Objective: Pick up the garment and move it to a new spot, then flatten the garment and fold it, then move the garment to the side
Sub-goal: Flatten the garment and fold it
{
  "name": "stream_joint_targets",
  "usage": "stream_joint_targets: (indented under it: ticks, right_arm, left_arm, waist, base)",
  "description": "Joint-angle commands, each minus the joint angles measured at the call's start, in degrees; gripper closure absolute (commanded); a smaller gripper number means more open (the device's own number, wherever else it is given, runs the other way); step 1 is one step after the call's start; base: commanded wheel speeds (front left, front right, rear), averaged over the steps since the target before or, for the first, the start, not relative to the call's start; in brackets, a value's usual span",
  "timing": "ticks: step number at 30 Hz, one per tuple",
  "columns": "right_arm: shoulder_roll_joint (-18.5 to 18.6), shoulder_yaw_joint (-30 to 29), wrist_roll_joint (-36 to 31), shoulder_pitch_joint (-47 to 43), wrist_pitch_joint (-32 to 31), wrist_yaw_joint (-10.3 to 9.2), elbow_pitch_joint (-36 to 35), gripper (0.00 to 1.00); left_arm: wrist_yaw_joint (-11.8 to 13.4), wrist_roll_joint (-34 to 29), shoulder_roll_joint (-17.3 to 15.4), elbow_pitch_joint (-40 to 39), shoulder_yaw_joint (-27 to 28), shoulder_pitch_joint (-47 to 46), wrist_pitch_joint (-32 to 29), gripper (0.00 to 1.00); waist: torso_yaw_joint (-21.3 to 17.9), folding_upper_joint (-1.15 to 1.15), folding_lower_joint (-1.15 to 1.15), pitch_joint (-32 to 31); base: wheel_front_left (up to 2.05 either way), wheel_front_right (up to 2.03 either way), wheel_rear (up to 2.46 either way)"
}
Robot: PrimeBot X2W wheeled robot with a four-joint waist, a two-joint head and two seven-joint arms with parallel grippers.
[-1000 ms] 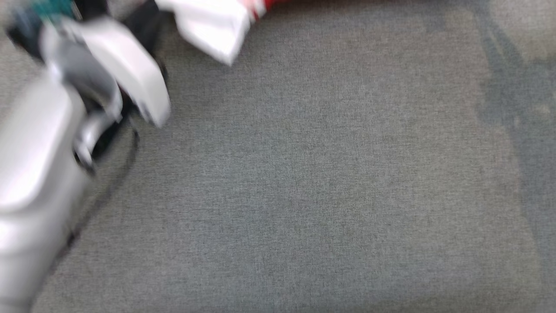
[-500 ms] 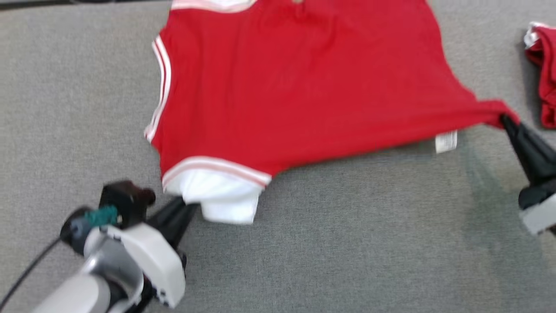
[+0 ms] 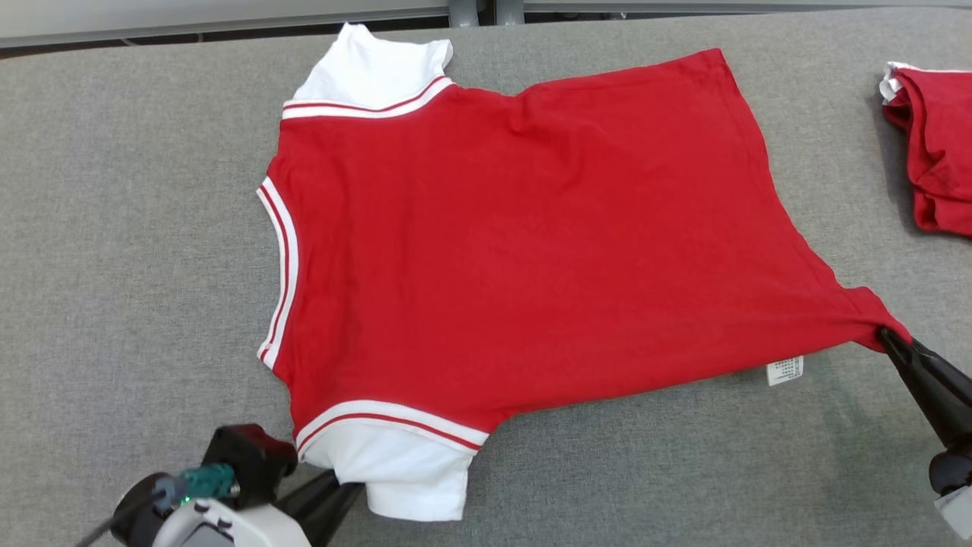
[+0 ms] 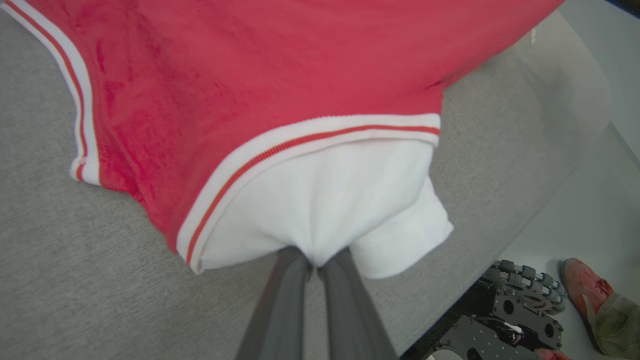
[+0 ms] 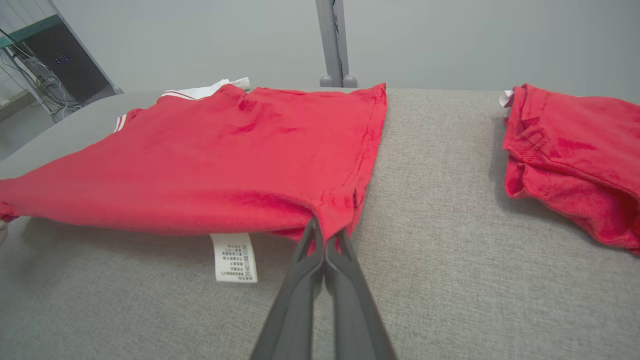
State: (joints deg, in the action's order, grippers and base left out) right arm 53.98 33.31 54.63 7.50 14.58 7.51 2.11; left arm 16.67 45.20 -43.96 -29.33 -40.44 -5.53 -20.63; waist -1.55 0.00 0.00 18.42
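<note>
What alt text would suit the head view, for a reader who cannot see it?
A red T-shirt with white sleeves lies spread on a grey padded table, held at two corners: the left gripper pinches the near white sleeve, the right gripper the hem corner. A second red garment lies at the right edge.

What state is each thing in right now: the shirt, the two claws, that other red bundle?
red shirt: spread out, near edge stretched between both grippers.
left gripper: shut on the white sleeve.
right gripper: shut on the red hem corner.
other red garment: bunched up, lying apart, untouched.
</note>
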Motion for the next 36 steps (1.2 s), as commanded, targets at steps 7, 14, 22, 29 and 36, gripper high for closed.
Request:
stream_joint_targets:
  ticks: [7,14,22,29,36]
  right_arm:
    - [-0.59,-3.39,-1.59,0.98,-5.24,-0.06,-3.06,1.0]
    - [-1.28,-3.64,-1.11,7.06,-8.3,-0.06,-2.35,1.0]
    - [-1.52,-0.73,-1.9,15.96,-9.25,-0.06,-0.3,1.0]
    - [-1.39,1.44,-2.1,22.14,-7.86,-0.06,1.82,0.64]
    - [-2.85,3.82,-2.99,26.43,-3.36,-0.06,3.81,0.0]
  left_arm:
    - [-3.91,4.31,-0.07,2.09,1.56,-8.58,-6.58,1.0]
    - [-6.88,5.6,1.09,7.81,2.71,-19.54,-12.65,1.0]
    - [-10.61,2.05,3.64,15.23,1.73,-30.61,-15.1,1.0]
    - [-12.5,-0.92,4.97,20.32,1.13,-36.39,-14.89,1.0]
    - [-11.37,-6.14,6.01,22.17,1.83,-38.53,-8.38,0.0]
  waist:
    - [0.05,0.0,0.0,2.16]
    - [0.0,0.0,0.0,5.33]
    - [0.69,0.0,0.0,10.13]
    - [1.17,0.0,0.0,12.93]
    - [1.36,0.0,0.0,13.52]
  base:
    - [0.0,0.0,0.0]
    - [0.0,0.0,0.0]
    - [0.0,0.0,0.0]
    - [0.0,0.0,0.0]
    - [0.0,0.0,0.0]
